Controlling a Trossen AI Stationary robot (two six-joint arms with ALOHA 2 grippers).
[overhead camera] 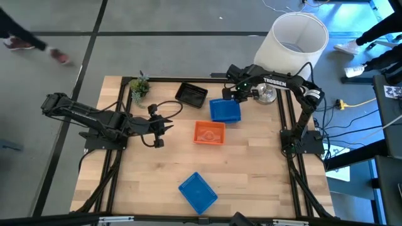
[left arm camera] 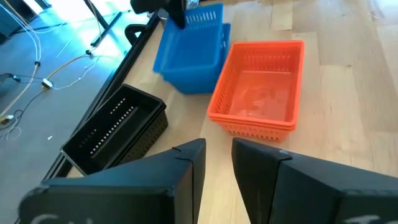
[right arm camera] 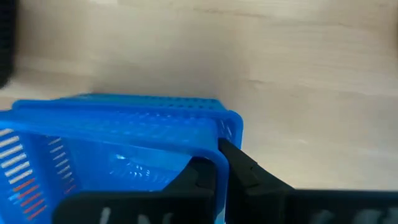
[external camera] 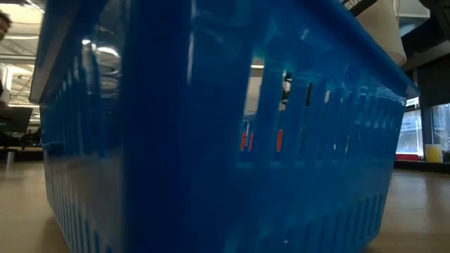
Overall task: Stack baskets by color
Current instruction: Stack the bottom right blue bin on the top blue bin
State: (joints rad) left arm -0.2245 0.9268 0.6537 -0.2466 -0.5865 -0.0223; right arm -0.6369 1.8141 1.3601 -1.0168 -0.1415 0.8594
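Observation:
My right gripper (overhead camera: 231, 94) hangs over the table's far middle, pointing down, shut on a blue basket (left arm camera: 202, 18). This basket sits tilted over a second blue basket (left arm camera: 186, 65) standing on the wood. Just nearer stands an orange basket (overhead camera: 209, 133), which shows a doubled rim (left arm camera: 258, 118) in the left wrist view. A black basket (overhead camera: 191, 94) stands at the far side, left of the blue ones. Another blue basket (overhead camera: 198, 191) stands near the front edge and fills the low view (external camera: 211, 140). My left gripper (overhead camera: 158, 130) waits open at the left, facing the orange basket. My right gripper pinches the blue basket's wall at its rim (right arm camera: 211, 149), close to a corner on the basket's far side. One finger is inside the basket and one outside, coming from above. The basket hangs tilted over the lower blue basket; whether it rests on it, I cannot tell.
A big white bin (overhead camera: 294, 41) stands beyond the far right corner, and a small green plant (overhead camera: 139, 86) at the far left. Black frame rails (overhead camera: 286, 119) run along the table's sides. Bare wood (overhead camera: 264, 176) lies at the near right.

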